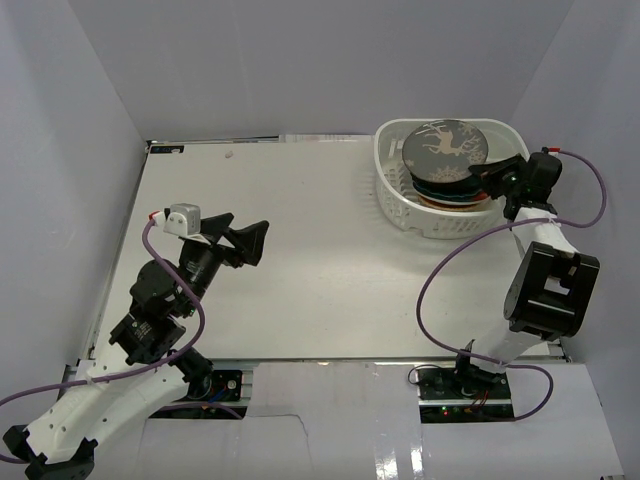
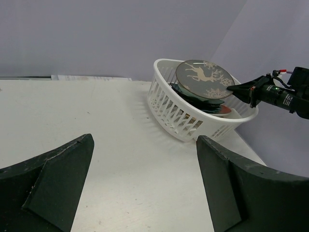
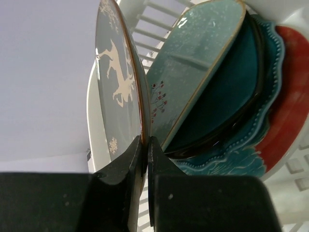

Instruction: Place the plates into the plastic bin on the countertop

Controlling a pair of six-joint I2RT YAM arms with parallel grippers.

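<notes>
The white lattice plastic bin (image 1: 398, 205) stands at the back right of the white countertop (image 1: 300, 290). Inside it lie stacked plates: a mint one (image 3: 203, 63), a dark teal one (image 3: 227, 106), a scalloped teal one (image 3: 241, 154) and a red-rimmed one (image 3: 285, 121). My right gripper (image 1: 492, 180) is shut on the rim of the dark grey round plate (image 1: 445, 148) with a pale deer pattern, held above the stack; it also shows in the right wrist view (image 3: 116, 82). My left gripper (image 1: 250, 240) is open and empty over the countertop's left half.
White walls enclose the countertop on three sides. The bin (image 2: 193, 121) and the right gripper (image 2: 241, 88) show far ahead in the left wrist view. A purple cable (image 1: 440, 270) loops beside the right arm.
</notes>
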